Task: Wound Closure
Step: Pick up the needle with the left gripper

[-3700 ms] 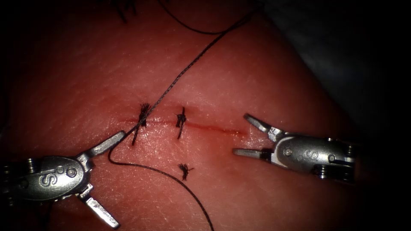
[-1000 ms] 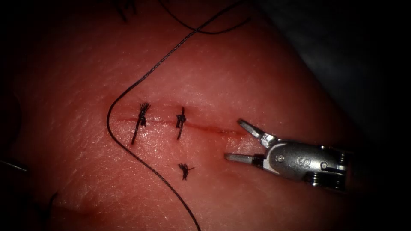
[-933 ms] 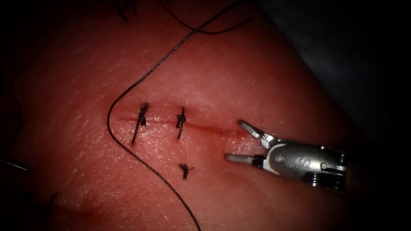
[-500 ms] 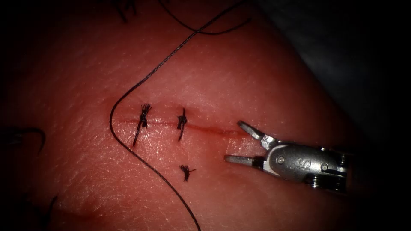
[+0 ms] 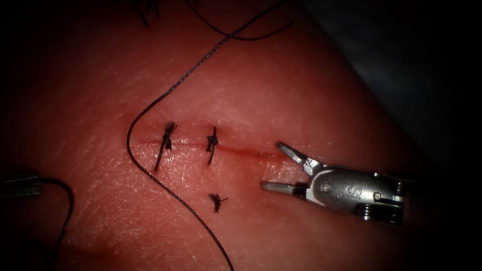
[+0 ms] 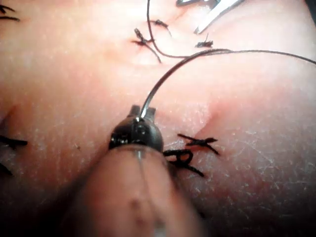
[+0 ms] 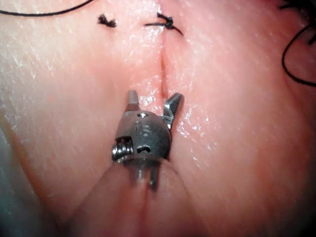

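At the left edge of the tissue, the left tool comes back into the endoscope view, having been gone from it a second ago. A few seconds back it stood with its jaws spread beside the leftmost stitch, where the thread ran taut. Now the thread lies slack in a wide bend around the left end of the cut. In the left wrist view the tool is clamped on the curved needle, gripping it at or near the thread end. The needle arcs clear above the surface and is not in the tissue. That reads as the needle being in hand again, with two stitches tied and the right stretch of the cut unclosed.

The right tool has barely shifted. Its jaws stand spread and hold nothing, straddling the right end of the cut, with the tips close to the surface.

The tissue is moist and glossy, finely creased, and faintly dimpled around the knots. The cut is a thin, straight red line. The needle is a slim, smooth steel arc, while the thread is dark and braided. The leftmost stitch ends in a short, frayed tuft, the second stitch in clean-cut ends. A loose cut end of thread lies on the tissue near the second stitch, toward the near edge. The tools are polished metal.
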Robot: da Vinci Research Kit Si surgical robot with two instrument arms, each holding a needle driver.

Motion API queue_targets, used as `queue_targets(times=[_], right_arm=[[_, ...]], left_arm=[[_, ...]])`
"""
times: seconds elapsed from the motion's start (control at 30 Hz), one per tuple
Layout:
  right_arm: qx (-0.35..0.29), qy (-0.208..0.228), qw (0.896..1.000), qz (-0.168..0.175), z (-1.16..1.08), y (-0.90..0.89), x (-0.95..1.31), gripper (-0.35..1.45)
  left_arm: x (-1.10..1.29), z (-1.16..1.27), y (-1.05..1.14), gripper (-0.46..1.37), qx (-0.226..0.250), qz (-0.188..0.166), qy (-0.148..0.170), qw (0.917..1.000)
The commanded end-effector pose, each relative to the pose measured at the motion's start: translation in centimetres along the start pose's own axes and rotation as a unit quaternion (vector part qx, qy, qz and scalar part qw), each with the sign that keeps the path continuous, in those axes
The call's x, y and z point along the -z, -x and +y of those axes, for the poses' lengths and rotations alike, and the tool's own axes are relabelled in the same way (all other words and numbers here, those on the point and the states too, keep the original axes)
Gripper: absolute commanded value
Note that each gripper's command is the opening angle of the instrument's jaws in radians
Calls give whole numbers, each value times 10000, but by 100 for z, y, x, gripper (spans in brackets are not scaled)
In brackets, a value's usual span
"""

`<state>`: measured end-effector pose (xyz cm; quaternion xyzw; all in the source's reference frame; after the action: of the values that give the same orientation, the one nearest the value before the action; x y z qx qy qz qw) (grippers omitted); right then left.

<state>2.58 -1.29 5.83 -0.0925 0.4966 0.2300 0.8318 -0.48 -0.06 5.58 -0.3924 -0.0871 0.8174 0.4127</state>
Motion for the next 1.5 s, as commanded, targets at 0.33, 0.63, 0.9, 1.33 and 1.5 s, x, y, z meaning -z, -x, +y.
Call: queue_targets(times=[0.33, 0.63, 0.9, 1.33, 1.5], right_arm=[[7, -27, 10000, 7, -1, 2, 2, 132], [7, -27, 10000, 8, -1, 2, 2, 132], [4, -33, 10000, 5, 0, 1, 3, 131], [-15, -137, 9999, 5, 14, -5, 25, 123], [-55, -172, 9998, 0, 19, -8, 33, 122]], left_arm=[[-31, 32, -30, -35, -73, 117, 177, 9997], [-50, 66, -54, -35, -348, 245, 403, 9983], [-68, 84, -91, -35, -892, 403, 455, 9942], [-141, 77, -143, -35, -2354, 846, 360, 9675], [-171, 66, -152, -35, -3155, 773, 379, 9450]])
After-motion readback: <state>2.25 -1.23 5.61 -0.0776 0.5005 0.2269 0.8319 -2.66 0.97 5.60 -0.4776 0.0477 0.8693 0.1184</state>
